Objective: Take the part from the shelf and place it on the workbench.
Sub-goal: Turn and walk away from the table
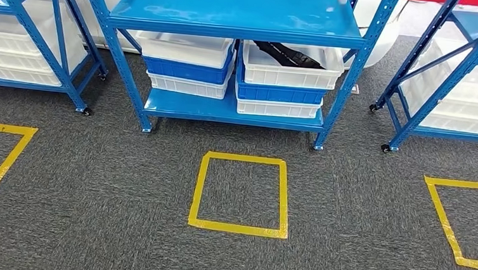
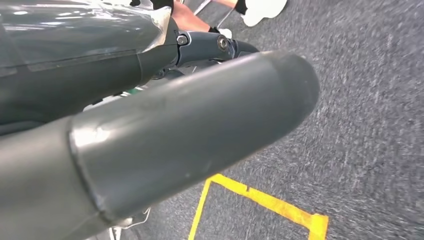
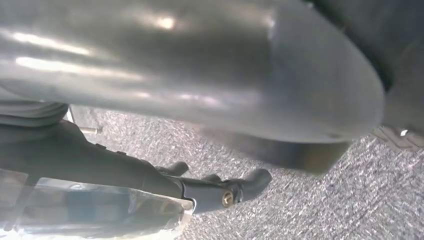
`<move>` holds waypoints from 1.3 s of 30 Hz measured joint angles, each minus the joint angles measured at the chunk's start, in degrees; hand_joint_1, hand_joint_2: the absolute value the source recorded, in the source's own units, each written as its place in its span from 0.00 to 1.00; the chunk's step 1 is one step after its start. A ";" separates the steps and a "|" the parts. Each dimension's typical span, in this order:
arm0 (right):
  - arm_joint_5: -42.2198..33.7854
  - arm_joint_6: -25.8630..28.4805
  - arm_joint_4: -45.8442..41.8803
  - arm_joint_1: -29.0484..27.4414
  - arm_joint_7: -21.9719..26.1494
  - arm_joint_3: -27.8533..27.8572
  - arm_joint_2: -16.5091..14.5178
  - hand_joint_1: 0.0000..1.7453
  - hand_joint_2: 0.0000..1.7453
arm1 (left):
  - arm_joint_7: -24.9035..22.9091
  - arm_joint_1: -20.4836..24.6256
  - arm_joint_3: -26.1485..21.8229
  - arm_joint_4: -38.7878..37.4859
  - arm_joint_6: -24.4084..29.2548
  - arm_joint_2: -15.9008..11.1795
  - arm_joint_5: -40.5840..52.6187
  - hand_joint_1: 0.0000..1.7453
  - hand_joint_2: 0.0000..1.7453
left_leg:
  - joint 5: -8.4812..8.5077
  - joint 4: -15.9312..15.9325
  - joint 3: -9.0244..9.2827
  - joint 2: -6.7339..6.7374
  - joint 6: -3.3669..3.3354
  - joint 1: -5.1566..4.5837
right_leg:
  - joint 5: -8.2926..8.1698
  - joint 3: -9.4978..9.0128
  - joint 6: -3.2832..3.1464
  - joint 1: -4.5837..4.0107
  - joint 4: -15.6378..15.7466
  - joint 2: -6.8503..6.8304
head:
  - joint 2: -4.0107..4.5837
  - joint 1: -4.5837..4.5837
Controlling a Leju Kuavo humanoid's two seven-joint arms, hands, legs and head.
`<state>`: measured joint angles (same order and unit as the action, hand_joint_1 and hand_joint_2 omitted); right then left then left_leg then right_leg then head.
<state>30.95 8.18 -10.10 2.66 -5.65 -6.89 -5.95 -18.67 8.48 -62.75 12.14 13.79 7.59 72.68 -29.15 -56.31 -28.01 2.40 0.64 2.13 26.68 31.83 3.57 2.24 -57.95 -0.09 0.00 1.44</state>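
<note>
Shelf (image 1: pixel 238 17), blue, head view: black part (image 1: pixel 288 54) lies in the upper white bin (image 1: pixel 292 69) on its lower tier, beyond a yellow taped square (image 1: pixel 240 193) on grey carpet. Left wrist view: left hand (image 2: pixel 165 130) hangs over carpet, thumb extended, empty; finger spread cannot be told. Right wrist view: right hand (image 3: pixel 215 100) likewise above carpet, dark fingers (image 3: pixel 240 187) loosely extended, nothing held.

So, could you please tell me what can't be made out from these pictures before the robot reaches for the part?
- Black part in the right white bin, head view: the upper shelf hides its far end, so its shape is unclear.
- Left white bin, head view: that shelf and the bin's own wall hide its contents.
- Left robot hand, left wrist view: the thumb fills the frame, hiding the fingers.
- Right robot hand, right wrist view: blurred thumb; grip unclear.
</note>
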 joint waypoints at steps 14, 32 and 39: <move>0.83 -0.04 0.02 -0.01 -0.32 0.14 -0.29 0.00 0.00 | 0.09 -0.38 -0.10 0.01 0.78 -0.10 -0.13 0.00 0.00 | 3.61 -5.75 -8.11 -2.33 -3.15 -1.50 | 4.16 -4.04 -4.54 -2.59 0.01 2.15 | 0.00 -0.69; 0.93 -0.02 0.13 0.04 -0.33 0.19 0.03 0.00 0.00 | 0.41 -0.17 -0.24 0.05 0.63 0.09 -0.25 0.00 0.00 | -1.39 -1.26 0.60 -1.95 -1.30 -1.22 | 0.21 1.71 -2.38 -1.24 -0.53 -0.23 | 0.00 0.25; 0.94 0.04 0.13 -0.02 -0.36 0.20 -0.06 0.00 0.00 | 0.52 0.24 -0.31 0.03 0.55 0.16 -0.25 0.00 0.00 | -6.94 -17.52 -9.87 -2.14 0.01 -0.61 | 1.32 -1.11 -4.82 -1.40 -0.22 0.56 | 0.00 -0.32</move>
<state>31.89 8.22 -9.97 2.64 -6.01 -6.69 -6.01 -18.15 8.71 -63.06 12.17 14.34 7.75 72.43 -36.10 -73.83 -37.87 0.26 0.65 1.53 27.99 30.73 -1.26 0.84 -58.17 0.47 0.00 1.12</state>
